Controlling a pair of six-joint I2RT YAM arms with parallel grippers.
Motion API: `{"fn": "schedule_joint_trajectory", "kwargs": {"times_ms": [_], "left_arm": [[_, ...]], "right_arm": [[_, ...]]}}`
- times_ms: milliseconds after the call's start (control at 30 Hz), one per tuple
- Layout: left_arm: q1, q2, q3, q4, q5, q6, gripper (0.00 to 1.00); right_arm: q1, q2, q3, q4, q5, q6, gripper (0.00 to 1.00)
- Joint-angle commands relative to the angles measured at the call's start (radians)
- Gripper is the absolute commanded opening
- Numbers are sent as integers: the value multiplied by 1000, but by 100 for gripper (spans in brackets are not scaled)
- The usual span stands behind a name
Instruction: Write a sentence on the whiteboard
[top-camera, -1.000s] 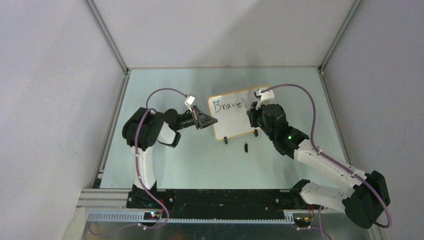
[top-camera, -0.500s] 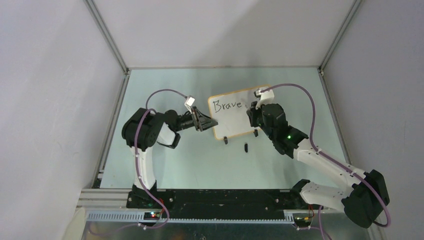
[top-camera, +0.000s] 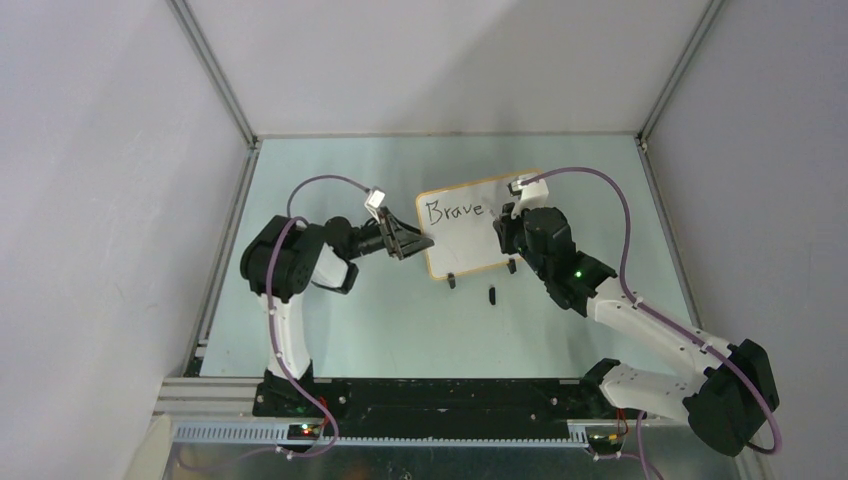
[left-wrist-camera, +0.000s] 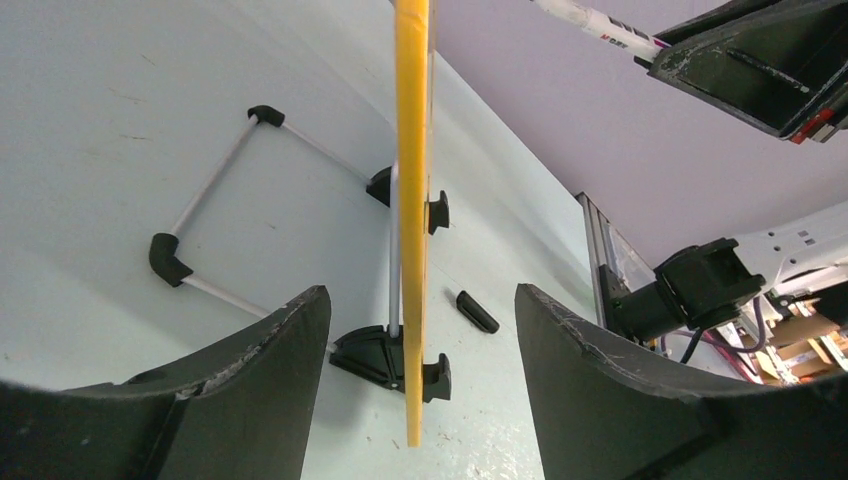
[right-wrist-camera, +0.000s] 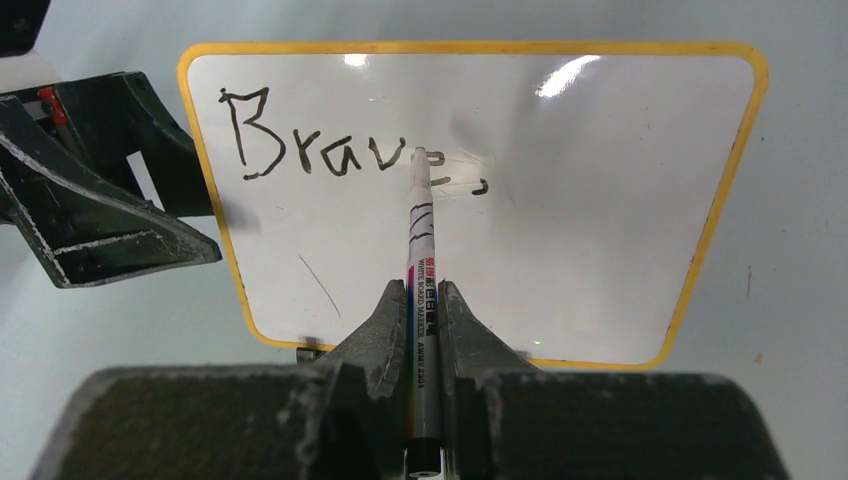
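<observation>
The whiteboard (top-camera: 470, 235) stands upright mid-table on black clip feet; its white face (right-wrist-camera: 560, 230) fills the right wrist view. The sentence (right-wrist-camera: 310, 140) reads "Brave," in black on the top line, also legible from above (top-camera: 452, 211). My right gripper (right-wrist-camera: 425, 290) is shut on a white marker (right-wrist-camera: 420, 230), whose tip sits at the board by the "e". My left gripper (left-wrist-camera: 420, 300) is open, its fingers (left-wrist-camera: 270, 380) either side of the board's yellow edge (left-wrist-camera: 412, 200) with a gap on each side. From above it (top-camera: 415, 240) is at the board's left edge.
The black marker cap (top-camera: 492, 294) lies on the table just in front of the board, also seen in the left wrist view (left-wrist-camera: 477, 311). A wire stand leg (left-wrist-camera: 215, 190) with black corners extends behind the board. Enclosure walls ring the pale green table.
My left gripper has opened off the whiteboard's left edge and drawn back slightly to the left. The right arm, marker and board have not moved.
</observation>
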Motion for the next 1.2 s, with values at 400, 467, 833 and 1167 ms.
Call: {"fn": "schedule_joint_trajectory", "kwargs": {"times_ms": [400,467,833,1167], "left_arm": [[60,-38,79,40,2,-62,65],[64,-40,97,39,9,-76,65],[72,-10,179,38,41,-135,55],[66,-5,182,30,42,-140,50]], "right_arm": [[2,2,1,41,-14,-6,0],[2,5,1,42,-17,-6,0],[3,11,1,44,-21,-5,0],[8,12,1,41,-22,-4,0]]}}
